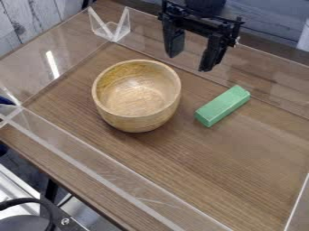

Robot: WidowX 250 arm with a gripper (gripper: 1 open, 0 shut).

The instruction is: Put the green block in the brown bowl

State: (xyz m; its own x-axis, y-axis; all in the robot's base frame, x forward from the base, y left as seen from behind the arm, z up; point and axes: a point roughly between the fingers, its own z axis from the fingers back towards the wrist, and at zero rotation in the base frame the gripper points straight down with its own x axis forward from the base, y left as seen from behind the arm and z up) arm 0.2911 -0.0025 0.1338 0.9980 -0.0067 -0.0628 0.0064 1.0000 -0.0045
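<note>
camera view: the claw (197, 55) hangs above the table (190, 179) with fingers spread, gripping nothing. the green block (222, 106) lies on the table beside the brown bowl (136, 96), nearer the camera than the claw; its long axis runs diagonally, upper right to lower left.

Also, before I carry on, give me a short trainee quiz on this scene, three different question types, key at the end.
1. Where is the green block?
A) inside the bowl
B) on the wooden table, apart from the bowl
C) gripped by the robot
2. True or false: the pincer is closed.
3. Fill in: in the picture, the brown bowl lies to the ____ of the green block.

Key: 1 B; 2 false; 3 left
</note>
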